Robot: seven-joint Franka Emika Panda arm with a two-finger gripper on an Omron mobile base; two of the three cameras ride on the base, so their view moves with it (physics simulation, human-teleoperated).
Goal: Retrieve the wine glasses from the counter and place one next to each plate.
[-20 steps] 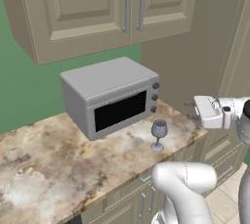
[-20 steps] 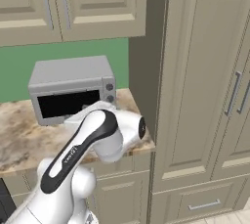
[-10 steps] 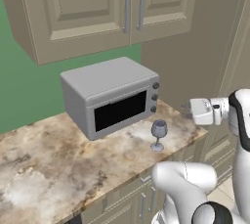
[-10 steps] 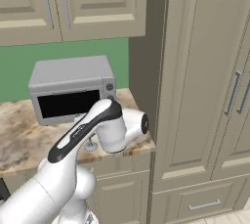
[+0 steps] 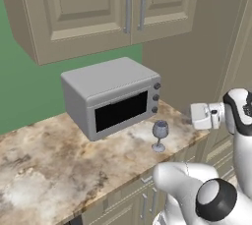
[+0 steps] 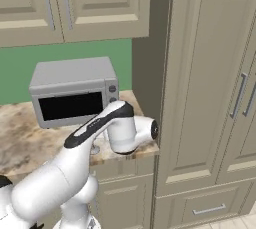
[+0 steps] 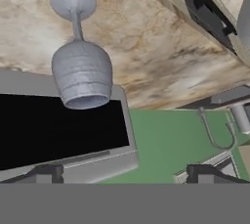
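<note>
We see one wine glass (image 5: 160, 134) standing upright on the tan marbled tabletop (image 5: 59, 165), just in front of the grey microwave (image 5: 110, 96) and toward its control-knob end, close to the tabletop's front edge. It stands apart from the microwave, with bare stone all around its foot, which we judge leaves room for fingers to come in from the side.

Our arm reaches in from the right of the left base view, its white hand (image 5: 206, 115) held level at about the height of the glass bowl and well off to the side of it. That sideways posture, as we read it, suits a grasp across the bowl or stem rather than from above (a top approach would meet the open rim). In the hand view the picture is rolled over, so the glass (image 7: 80, 66) hangs foot-up against the stone with the microwave's dark door behind it. The claw (image 7: 122, 173) is spread wide, its two dark tips far apart at the bottom of that view, and nothing lies between them. The glass sits left of the midline between the tips, so we judge the hand needs to line up before closing in.
</note>
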